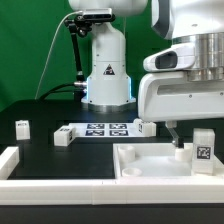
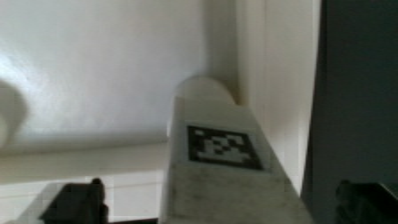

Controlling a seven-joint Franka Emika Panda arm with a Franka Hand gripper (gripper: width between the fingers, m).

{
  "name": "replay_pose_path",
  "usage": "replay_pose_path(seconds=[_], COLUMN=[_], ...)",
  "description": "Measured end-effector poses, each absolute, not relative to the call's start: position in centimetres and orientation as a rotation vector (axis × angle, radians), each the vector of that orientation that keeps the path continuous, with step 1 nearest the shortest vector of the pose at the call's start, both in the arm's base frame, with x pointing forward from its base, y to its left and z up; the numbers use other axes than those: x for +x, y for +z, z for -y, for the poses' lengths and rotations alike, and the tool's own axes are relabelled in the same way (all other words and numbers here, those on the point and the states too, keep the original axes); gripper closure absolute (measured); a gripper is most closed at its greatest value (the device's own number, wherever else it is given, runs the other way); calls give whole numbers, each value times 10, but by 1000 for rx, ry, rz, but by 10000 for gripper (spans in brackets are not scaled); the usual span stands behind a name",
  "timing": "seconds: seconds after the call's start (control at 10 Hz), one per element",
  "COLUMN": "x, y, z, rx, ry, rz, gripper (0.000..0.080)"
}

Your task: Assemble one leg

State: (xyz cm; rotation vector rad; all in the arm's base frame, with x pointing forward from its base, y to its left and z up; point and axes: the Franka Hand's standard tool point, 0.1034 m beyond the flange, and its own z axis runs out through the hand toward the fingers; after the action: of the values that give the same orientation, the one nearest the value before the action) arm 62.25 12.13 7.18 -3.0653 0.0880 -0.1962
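Observation:
A leg (image 1: 203, 149), a small white block with a black-and-white tag, stands upright on the right end of the large white tray-like piece (image 1: 140, 168). My gripper (image 1: 181, 136) hangs just above and beside it. In the wrist view the leg (image 2: 226, 150) runs up the middle between my two dark fingertips (image 2: 75, 203), with a gap on each side. My gripper (image 2: 219, 203) is open around the leg and does not grip it. Three more legs lie on the black table: one at the exterior view's left (image 1: 22, 126), one nearer the middle (image 1: 63, 135), and one by the marker board's end (image 1: 145, 126).
The marker board (image 1: 103, 128) lies flat in front of the robot base (image 1: 106, 70). A white rail (image 1: 20, 160) borders the table along the front and the exterior view's left. The tray-like piece has raised walls and raised round sockets at its corners.

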Motion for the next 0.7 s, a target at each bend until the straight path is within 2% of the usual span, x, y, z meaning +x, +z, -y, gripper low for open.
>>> replay_pose_path(seconds=[0.2,0.3,0.4,0.7], x=[622,622,623,623], y=[72,72,72,72], z=[-121,-121,-121,-120], rx=[-3065,-3065,-3066,-3050], ry=[-196,-196,-196,-201], rz=[-88,-88,-89,-227], gripper=[416,416,508,508])
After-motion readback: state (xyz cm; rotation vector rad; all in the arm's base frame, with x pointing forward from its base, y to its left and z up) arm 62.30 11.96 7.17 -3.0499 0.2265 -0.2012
